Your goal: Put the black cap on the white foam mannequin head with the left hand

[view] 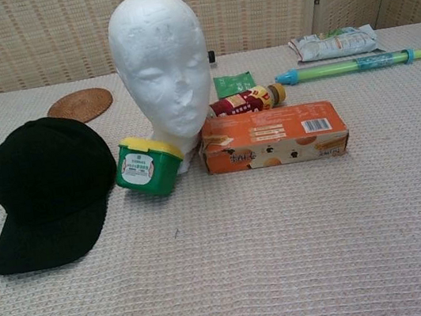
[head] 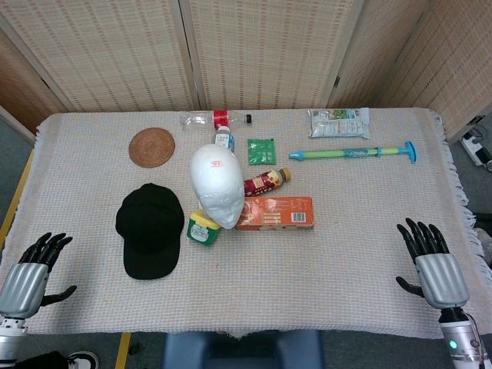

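The head view looks down on the whole cloth-covered table (head: 346, 261) and shows both hands. The chest view sits low and close, and shows no hands at all. It shows the face of the white foam mannequin head (view: 162, 69) from the front, which the head view only sees from above.

The left hand (head: 34, 269) is at about 8 o'clock in the head view, at the near table edge. Its dark fingers (head: 50, 246) are spread apart and hold nothing. The right hand (head: 432, 265) is at about 4 o'clock. Its fingers (head: 421, 234) are spread apart too and hold nothing. Both hands are well apart from all the things.

The soft black cap with a brim (head: 149, 229) lies flat on the cloth at 9 o'clock from the mannequin head, its brim toward the near edge. It is between the left hand and the white head, near the head but not on it.

The small green tub with a yellow lid (view: 146, 165) leans against the base of the white head. The long orange cardboard box (view: 273, 137) lies just beside the head at 3 o'clock. Behind the box lies a red and brown bottle (view: 246, 101). Far back are a round woven brown mat (head: 151, 147), a small green packet (head: 261, 151), a long green and blue water squirter (head: 354, 154) and a white snack bag (head: 339, 122)
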